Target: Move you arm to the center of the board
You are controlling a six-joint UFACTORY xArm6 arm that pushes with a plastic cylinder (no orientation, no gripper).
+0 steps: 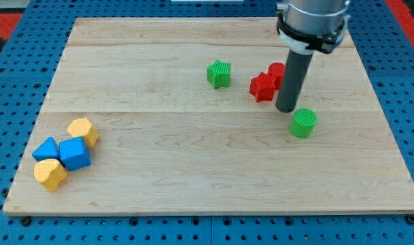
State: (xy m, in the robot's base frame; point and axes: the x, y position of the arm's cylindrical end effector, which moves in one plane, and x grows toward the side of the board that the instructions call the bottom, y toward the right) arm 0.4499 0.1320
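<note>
One dark rod, my tip (285,109) between red star (262,87), green cylinder (303,123).

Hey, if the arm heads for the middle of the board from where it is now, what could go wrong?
My tip sits close beside the red star block, so a careless start toward the view's left might clip it. Veering toward the view's top could push the green star block. The green cylinder just below and to the right could get nudged too.
</note>
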